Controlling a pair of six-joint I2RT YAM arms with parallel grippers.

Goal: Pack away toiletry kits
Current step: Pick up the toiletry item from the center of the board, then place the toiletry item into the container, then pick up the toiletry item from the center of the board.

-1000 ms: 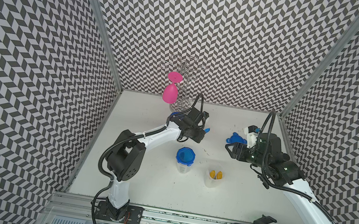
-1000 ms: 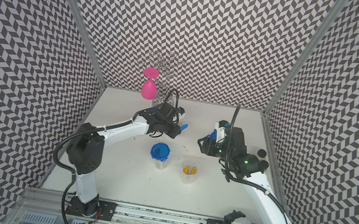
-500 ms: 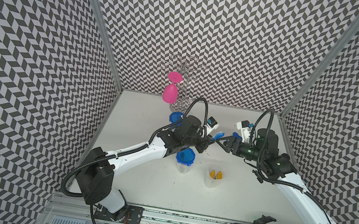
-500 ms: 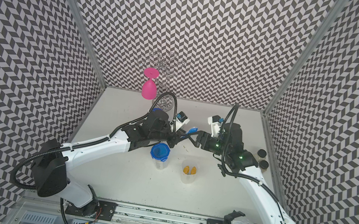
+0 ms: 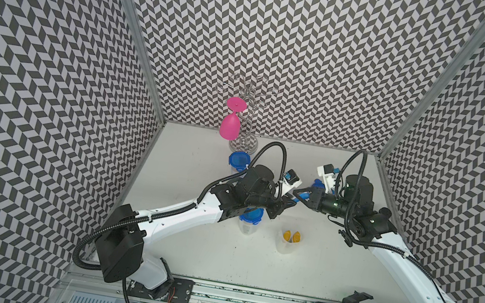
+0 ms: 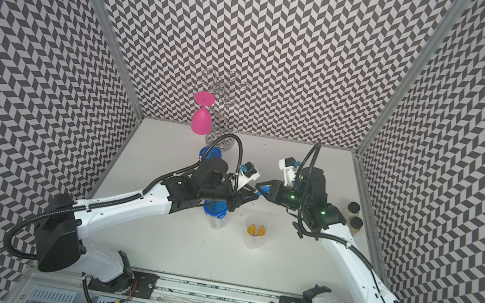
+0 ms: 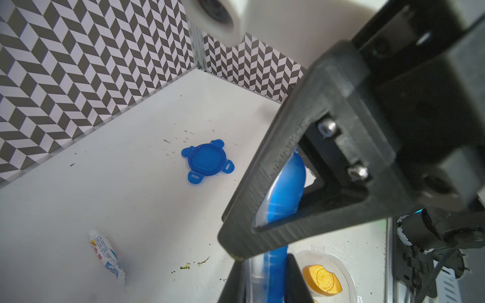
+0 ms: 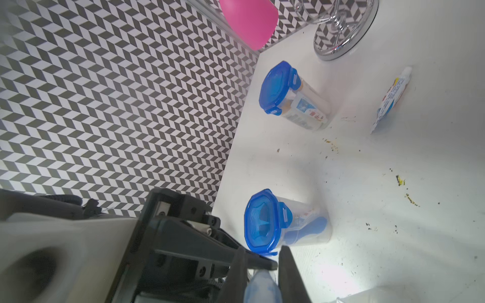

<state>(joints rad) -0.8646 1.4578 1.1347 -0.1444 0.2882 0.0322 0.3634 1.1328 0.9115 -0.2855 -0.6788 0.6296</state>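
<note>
Left gripper (image 7: 263,265) and right gripper (image 8: 262,262) clamped on toothbrush (image 7: 286,189); two lidded jars (image 8: 278,89) (image 8: 265,223) apparently done, open jar (image 5: 284,250) awaiting it, toothpaste tube (image 7: 106,253), lid (image 7: 207,160).

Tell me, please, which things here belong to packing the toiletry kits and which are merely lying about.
Belonging to the job:
toothbrush; toothpaste tube; loose blue lid; open jar holding yellow-capped bottles; back closed jar; near closed jar.

Lying about:
pink goblet; wire rack; dark-lidded jars.
</note>
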